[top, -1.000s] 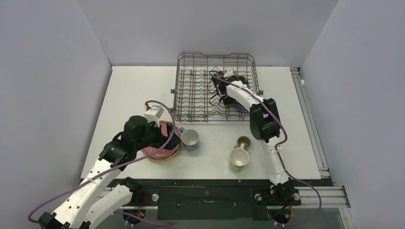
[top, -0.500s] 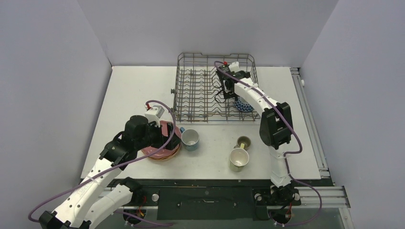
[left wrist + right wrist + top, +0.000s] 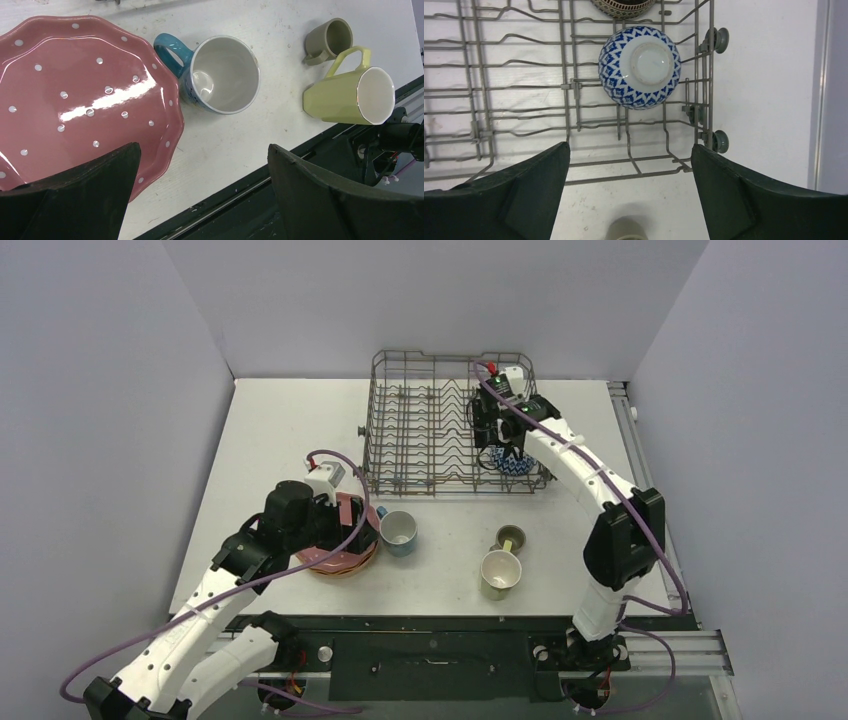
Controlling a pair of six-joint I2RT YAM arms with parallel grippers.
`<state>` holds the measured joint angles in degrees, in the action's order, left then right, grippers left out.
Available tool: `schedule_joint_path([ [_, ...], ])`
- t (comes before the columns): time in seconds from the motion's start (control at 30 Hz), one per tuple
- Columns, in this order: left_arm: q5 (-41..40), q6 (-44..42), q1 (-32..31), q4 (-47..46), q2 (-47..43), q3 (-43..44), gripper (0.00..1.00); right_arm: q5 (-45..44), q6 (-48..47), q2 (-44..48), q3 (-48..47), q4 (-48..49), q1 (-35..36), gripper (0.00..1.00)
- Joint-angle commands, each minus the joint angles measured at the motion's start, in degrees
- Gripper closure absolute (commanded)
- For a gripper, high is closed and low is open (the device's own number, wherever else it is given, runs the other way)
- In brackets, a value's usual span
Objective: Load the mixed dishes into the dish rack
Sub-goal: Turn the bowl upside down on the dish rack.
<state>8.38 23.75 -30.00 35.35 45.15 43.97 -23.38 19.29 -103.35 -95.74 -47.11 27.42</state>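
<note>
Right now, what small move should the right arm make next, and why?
Probably move farther back in the dish rack toward the dark patterned bowl: the right gripper hangs open, the blue-white bowl already rests upside down in the rack, and the dark one sits behind it.

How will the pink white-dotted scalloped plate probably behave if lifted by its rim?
The pink white-dotted scalloped plate shows a bright glare, so it is probably glazed and slippery. It looks like stiff ceramic, likely to chip if dropped. Being wide, it may tilt when held at one edge.
</note>
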Motion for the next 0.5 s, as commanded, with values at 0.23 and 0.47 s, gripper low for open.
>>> schedule_joint_path([
  [0.23, -2.3, -0.1, 0.4, 0.0, 0.6, 1.7, 0.04, 13.4, 2.4, 11.4, 8.0, 5.7, 4.2, 0.18],
  [0.47, -2.8, -0.1, 0.4, 0.1, 0.4, 1.8, 0.04, 17.3, 3.4, 12.4, 9.4, 6.6, 9.2, 0.2],
])
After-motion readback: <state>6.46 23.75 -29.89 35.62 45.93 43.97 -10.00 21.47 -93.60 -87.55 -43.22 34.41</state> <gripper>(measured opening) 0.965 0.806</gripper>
